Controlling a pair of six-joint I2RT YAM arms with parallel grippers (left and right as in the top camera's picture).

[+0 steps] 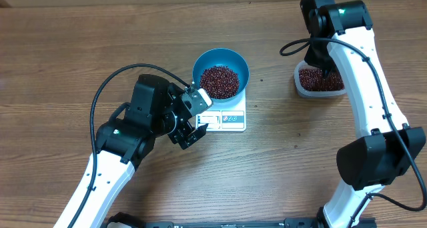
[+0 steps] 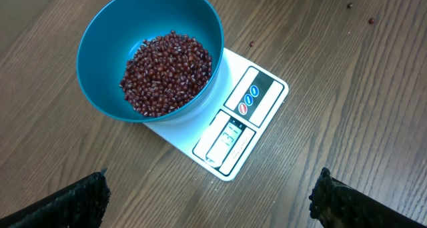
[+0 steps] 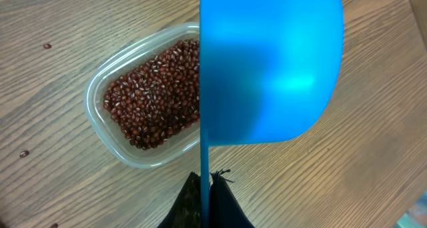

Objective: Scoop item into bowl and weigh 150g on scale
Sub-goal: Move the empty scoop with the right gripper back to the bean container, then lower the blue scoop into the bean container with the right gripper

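Note:
The blue bowl [image 1: 235, 60] stands on the white scale [image 1: 230, 119] and holds a heap of red-brown beans [image 1: 219, 81]. In the left wrist view the bowl [image 2: 107, 51], its beans [image 2: 167, 71] and the scale [image 2: 257, 98] lie just ahead of my left gripper [image 2: 210, 205], which is open and empty above bare table; from overhead it [image 1: 192, 116] is at the scale's left edge. My right gripper [image 3: 207, 188] is shut on the thin handle of a blue scoop [image 3: 270, 61], which hangs tilted beside a clear tub [image 3: 100, 131] of beans [image 3: 157, 98].
From overhead the clear tub [image 1: 298, 78] sits at the right, partly under my right arm [image 1: 360, 68]. Stray beans lie loose on the wood [image 2: 349, 6] [image 3: 47, 46]. A black cable [image 1: 107, 88] loops over the left arm.

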